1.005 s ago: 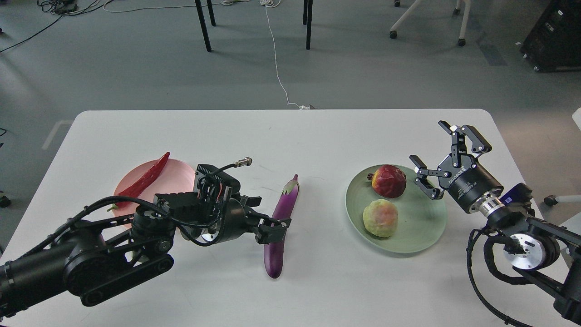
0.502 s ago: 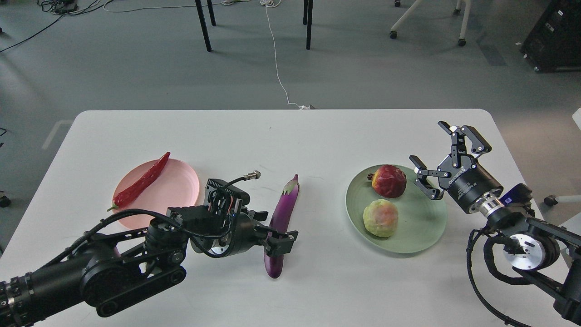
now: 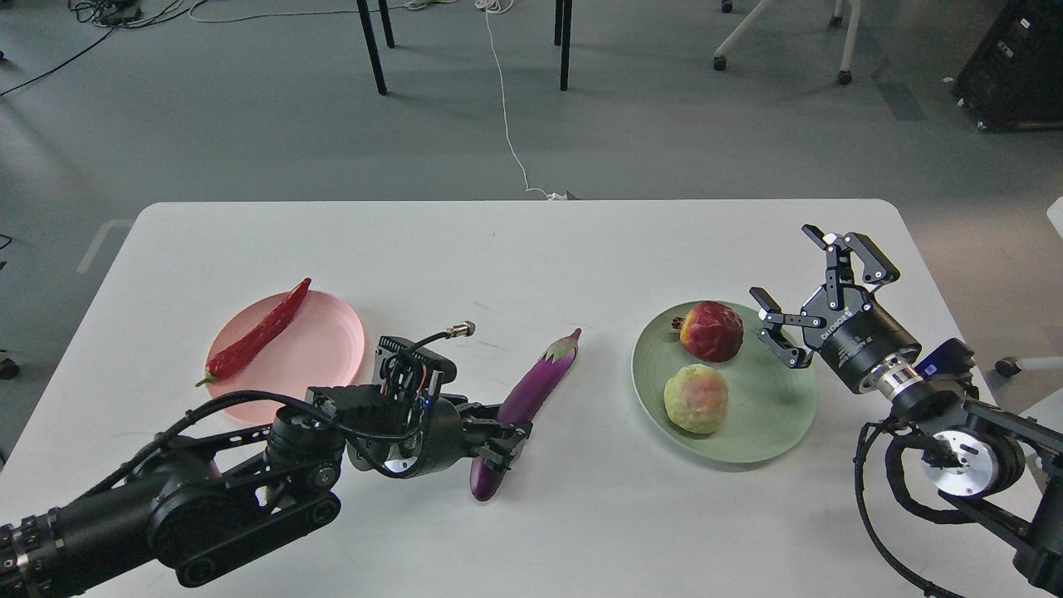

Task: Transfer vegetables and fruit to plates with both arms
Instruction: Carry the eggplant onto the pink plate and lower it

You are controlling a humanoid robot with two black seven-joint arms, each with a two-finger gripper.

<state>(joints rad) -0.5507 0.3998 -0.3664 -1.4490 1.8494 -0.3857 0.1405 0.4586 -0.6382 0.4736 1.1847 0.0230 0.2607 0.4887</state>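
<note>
On a smooth white table (image 3: 515,249), the left gripper (image 3: 498,438) clamps a glossy purple eggplant (image 3: 525,403) near its blunt base, between both plates. The right gripper (image 3: 810,299) hovers spread and empty beside the ringed green plate (image 3: 781,415).

Left claw (image 3: 501,440) closed on eggplant (image 3: 526,402), swinging its cap rightward.

Grey floor (image 3: 249,124), white table (image 3: 515,241), cables (image 3: 507,116).
</note>
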